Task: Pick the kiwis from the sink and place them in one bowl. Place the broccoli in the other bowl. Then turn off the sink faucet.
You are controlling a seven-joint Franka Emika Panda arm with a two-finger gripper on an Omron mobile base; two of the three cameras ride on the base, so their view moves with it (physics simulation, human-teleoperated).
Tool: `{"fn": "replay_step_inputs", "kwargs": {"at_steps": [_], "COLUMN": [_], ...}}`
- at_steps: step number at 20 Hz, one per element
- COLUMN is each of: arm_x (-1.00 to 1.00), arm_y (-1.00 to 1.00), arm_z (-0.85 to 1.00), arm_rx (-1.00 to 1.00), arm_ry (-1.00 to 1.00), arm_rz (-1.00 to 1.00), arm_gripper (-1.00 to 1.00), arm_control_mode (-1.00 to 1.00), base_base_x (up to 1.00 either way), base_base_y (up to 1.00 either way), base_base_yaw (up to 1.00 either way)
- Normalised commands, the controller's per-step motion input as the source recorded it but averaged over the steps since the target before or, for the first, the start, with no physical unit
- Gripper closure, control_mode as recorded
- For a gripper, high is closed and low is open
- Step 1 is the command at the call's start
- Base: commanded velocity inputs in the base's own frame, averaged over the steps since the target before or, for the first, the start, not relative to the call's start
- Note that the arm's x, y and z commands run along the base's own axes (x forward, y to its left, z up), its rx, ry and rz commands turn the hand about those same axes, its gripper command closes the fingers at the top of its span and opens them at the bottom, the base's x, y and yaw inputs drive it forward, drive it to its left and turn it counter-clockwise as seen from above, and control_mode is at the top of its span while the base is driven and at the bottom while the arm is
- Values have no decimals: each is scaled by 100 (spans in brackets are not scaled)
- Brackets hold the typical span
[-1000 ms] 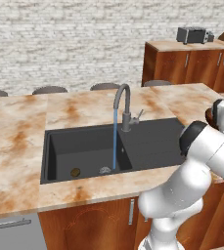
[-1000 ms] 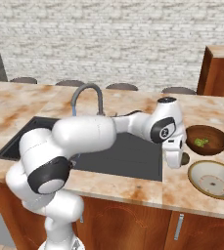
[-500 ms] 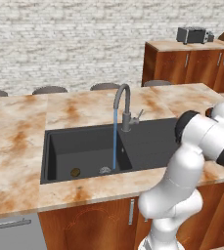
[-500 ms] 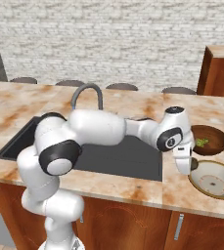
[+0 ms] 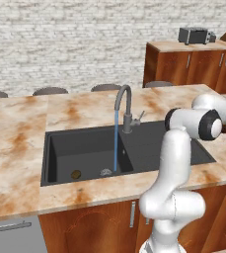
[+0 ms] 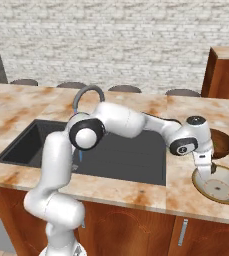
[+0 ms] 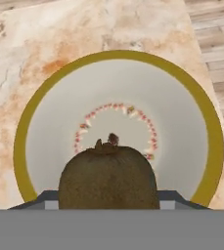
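Kiwi (image 7: 108, 177) sits clamped in the gripper (image 6: 205, 169) directly above the cream bowl (image 7: 191, 112), so the first-fruit drop is in hand, and next, I judge, the fingers must part before reaching back toward the sink (image 5: 65, 153) for the second kiwi (image 5: 76, 174).

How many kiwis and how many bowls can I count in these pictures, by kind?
Kiwis: 2, one in the sink, one held over the cream bowl
Bowls: 2, the cream bowl and the dark brown bowl
Total: 4
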Motion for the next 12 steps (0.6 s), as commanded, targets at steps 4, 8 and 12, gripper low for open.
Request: {"fn": "replay_step_inputs", "kwargs": {"at_steps": [4,8,12], "arm_x": [7,0,33], "arm_y": [-82,-13,4], "arm_z": [0,2,-2], "arm_rx": [10,2,0], "arm_ry": [0,0,7], "arm_rz": [0,0,0], "arm_gripper": [-100,-100,-100], "arm_control_mode": [-100,-100,-100], "base_base_x": [0,0,0], "base_base_y": [0,0,0], "base_base_yaw": [0,0,0]}}
